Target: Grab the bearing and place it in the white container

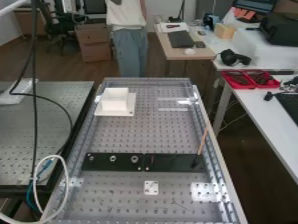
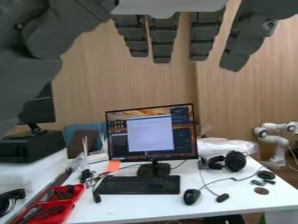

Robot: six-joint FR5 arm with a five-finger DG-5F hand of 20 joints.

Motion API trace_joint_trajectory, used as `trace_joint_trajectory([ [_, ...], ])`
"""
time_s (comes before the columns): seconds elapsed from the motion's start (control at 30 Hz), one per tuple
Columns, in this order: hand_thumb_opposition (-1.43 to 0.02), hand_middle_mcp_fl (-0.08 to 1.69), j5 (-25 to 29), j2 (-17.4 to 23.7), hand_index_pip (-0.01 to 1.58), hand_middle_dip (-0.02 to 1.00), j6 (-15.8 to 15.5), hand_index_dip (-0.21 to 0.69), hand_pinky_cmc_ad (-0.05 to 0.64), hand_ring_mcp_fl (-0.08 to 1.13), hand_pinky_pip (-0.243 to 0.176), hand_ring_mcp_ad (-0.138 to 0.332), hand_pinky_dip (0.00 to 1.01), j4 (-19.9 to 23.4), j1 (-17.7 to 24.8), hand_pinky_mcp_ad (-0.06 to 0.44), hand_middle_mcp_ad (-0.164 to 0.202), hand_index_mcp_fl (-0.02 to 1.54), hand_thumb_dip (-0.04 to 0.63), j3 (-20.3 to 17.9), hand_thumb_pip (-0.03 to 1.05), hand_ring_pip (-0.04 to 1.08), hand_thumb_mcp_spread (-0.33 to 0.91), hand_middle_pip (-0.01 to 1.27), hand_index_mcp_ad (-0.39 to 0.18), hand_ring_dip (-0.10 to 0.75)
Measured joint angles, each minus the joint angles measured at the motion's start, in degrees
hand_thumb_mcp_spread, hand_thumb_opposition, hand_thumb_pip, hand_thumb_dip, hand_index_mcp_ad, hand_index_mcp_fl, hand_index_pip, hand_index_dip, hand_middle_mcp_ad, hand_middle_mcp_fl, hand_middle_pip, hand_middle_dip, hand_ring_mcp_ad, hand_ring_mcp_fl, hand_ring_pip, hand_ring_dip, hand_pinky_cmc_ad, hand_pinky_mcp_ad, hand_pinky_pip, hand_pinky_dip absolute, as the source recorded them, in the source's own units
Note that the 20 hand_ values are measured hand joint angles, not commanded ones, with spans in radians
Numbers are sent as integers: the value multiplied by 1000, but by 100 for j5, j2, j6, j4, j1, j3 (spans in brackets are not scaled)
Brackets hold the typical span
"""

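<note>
On the perforated metal bench in the high view, several small metal rings, among them a bearing (image 1: pixel 135 159), sit in a row on the left part of a black plate (image 1: pixel 174 162). The white container (image 1: pixel 115 100) stands farther back, near the bench's left rail. In the wrist view the hand (image 2: pixel 163 37) hangs with its fingers straight and apart, holding nothing, over a scene of a desk away from the bearing.
A thin brown stick (image 1: pixel 202 142) stands tilted at the black plate's right end. A small white plate (image 1: pixel 151 188) lies nearer the camera. Metal rails edge the bench. Cables (image 1: pixel 34 105) hang at the left. A desk holds a monitor (image 2: pixel 151 134) and red trays (image 2: pixel 58 204).
</note>
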Motion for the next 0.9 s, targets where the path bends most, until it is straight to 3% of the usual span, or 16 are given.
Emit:
trace_joint_trajectory([
  [0.2,-648,-3,14,2,72,93,24,129,379,7,-75,202,182,23,-5,291,89,10,9,-28,227,86,216,143,38,28],
  [0.9,-667,0,52,-4,72,93,117,133,412,0,-91,202,180,110,-10,293,91,14,5,-166,243,98,232,143,38,28],
])
